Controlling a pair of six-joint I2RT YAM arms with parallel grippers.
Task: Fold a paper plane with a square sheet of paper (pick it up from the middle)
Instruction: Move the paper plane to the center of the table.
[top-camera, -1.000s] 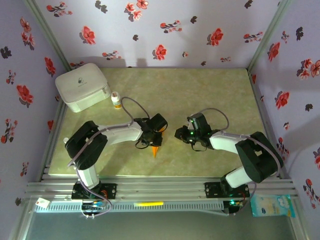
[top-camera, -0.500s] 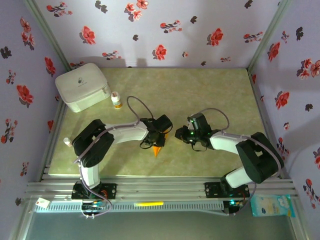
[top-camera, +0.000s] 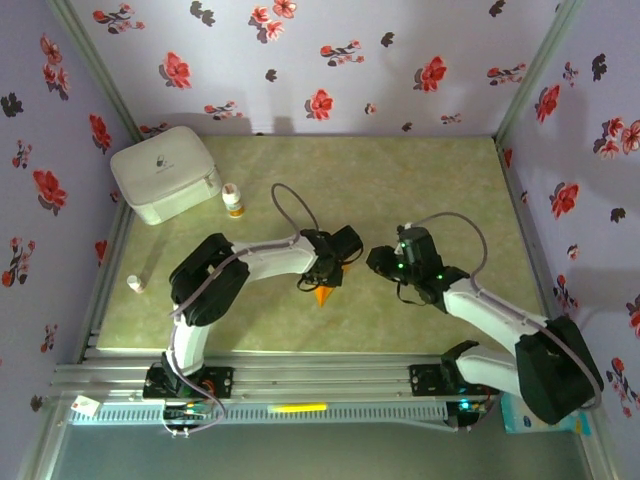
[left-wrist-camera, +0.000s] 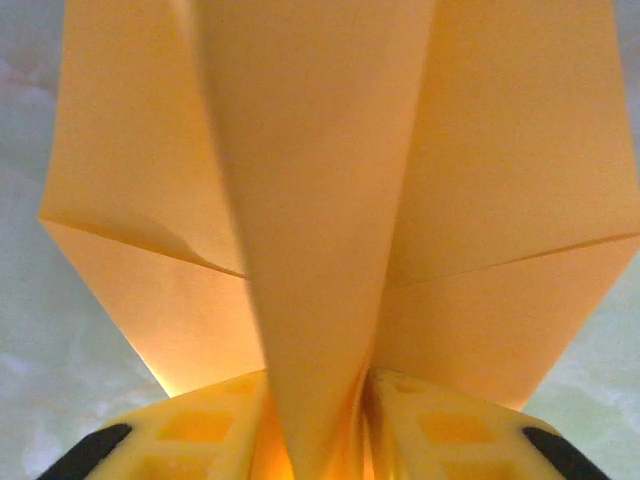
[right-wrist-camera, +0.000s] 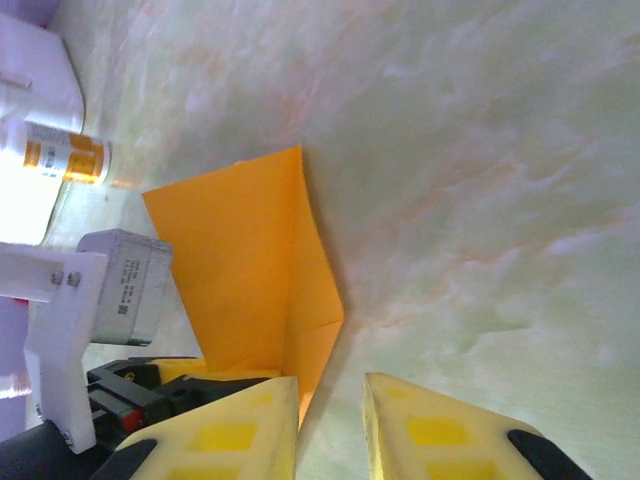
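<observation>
Left claw (left-wrist-camera: 318, 400) grasps paper plane (left-wrist-camera: 320, 200), its far end cropped; right claw (right-wrist-camera: 330, 400) released.

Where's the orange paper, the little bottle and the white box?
orange paper (left-wrist-camera: 320, 200): left wrist view, on its centre ridge.
little bottle (top-camera: 232, 203): top external view, on its body.
white box (top-camera: 165, 170): top external view, middle of its lid.

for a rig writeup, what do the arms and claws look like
Left arm and right arm: white links, black joints, grey cable looping by each wrist. Green lights on the right one. Claw fingers yellow with square dimples.
</observation>
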